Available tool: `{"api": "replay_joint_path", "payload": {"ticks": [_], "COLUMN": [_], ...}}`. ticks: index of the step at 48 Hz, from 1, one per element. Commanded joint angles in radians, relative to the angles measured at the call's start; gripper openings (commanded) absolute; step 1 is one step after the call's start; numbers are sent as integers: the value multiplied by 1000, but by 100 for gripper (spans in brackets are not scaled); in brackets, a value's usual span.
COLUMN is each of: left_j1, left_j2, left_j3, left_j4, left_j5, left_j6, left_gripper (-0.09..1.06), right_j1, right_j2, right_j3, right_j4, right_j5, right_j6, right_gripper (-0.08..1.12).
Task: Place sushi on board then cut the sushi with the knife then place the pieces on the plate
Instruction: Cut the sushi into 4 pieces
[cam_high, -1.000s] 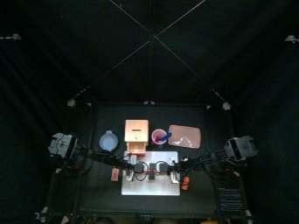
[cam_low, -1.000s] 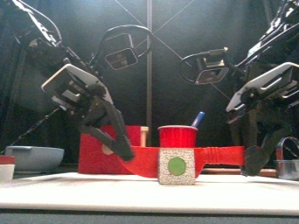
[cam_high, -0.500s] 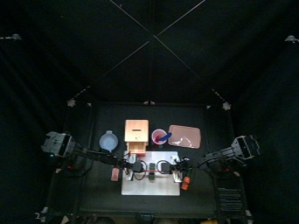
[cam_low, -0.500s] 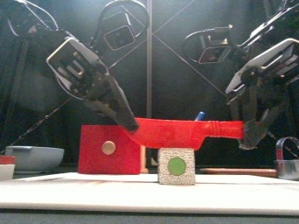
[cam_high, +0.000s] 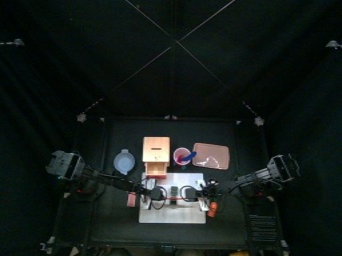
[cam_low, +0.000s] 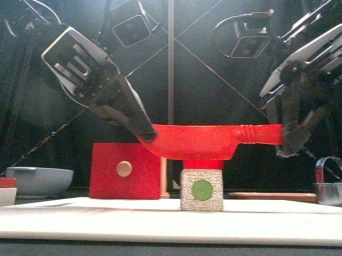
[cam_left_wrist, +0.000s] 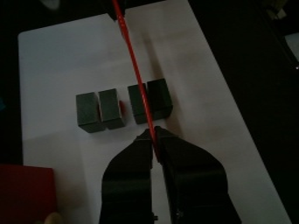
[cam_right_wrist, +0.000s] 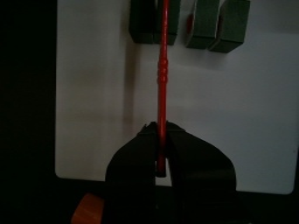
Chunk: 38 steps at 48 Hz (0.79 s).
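Both grippers are clamped on the red toy knife (cam_low: 214, 138), one at each end. The left gripper (cam_low: 150, 138) pinches the blade tip, and the right gripper (cam_low: 283, 142) is squeezed tight on the ridged handle. The knife hangs level over the middle of the white cutting board (cam_low: 80, 215), running side to side.

The sushi (cam_low: 202, 188) sits on the board right under the knife. Its near end is speckled white with a green centre. From the wrist cams the dark blocks lie in a row on the board with a small gap in it: two together on one side, and the rest under the blade's line.

Behind the board's left corner there's a wooden box (cam_low: 127, 170) with a red drawer front. A blue-grey bowl (cam_low: 34, 180) sits off the board's left side, and the pink tray (cam_high: 211, 155) is behind its right corner.
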Motion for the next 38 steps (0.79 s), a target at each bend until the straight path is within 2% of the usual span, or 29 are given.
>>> {"api": "replay_joint_path", "payload": {"ticks": [1, 23, 38], "left_j1": [-6, -9, -5], "left_j2": [0, 32, 3], "left_j3": [-11, -9, -17], "left_j4": [-5, -11, -9], "left_j5": [-2, -2, 0], "left_j6": [3, 2, 3], "left_gripper": [40, 40, 40], "right_j1": [6, 9, 6], "right_j2": [0, 34, 9], "right_j3": [-21, -25, -46], "right_j4": [0, 5, -12], "right_j5": [-6, -8, 20], "right_j6": [-3, -3, -5], "right_gripper": [28, 28, 28]}}
